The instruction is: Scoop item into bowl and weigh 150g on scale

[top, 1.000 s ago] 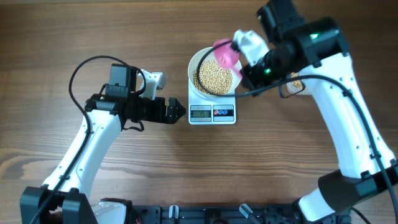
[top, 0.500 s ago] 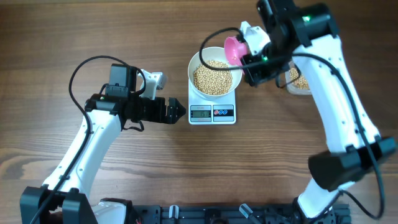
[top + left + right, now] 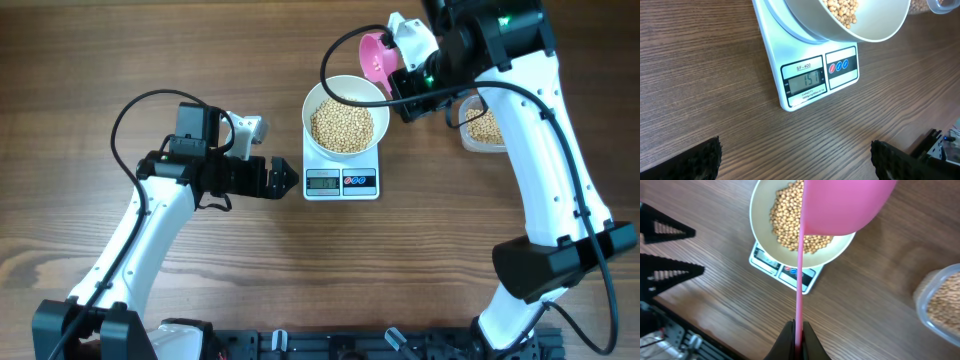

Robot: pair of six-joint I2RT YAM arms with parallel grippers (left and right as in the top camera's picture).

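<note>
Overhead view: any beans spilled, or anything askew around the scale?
Nothing stands out. The beans lie inside the bowl, which sits squarely on the scale; none show on the table. The right gripper holds the scoop near the bowl's far rim.

Found white-and-black left arm [image 3: 150,220] bent at elbow, wrist tilted steeply downward, black two-finger left gripper [image 3: 283,178] pointing rightward, jaws spread wide, holding nothing. Found white right arm [image 3: 545,150] stretched far forward, right gripper [image 3: 798,339] pinched tight on thin handle of pink plastic scoop [image 3: 840,205].
</note>
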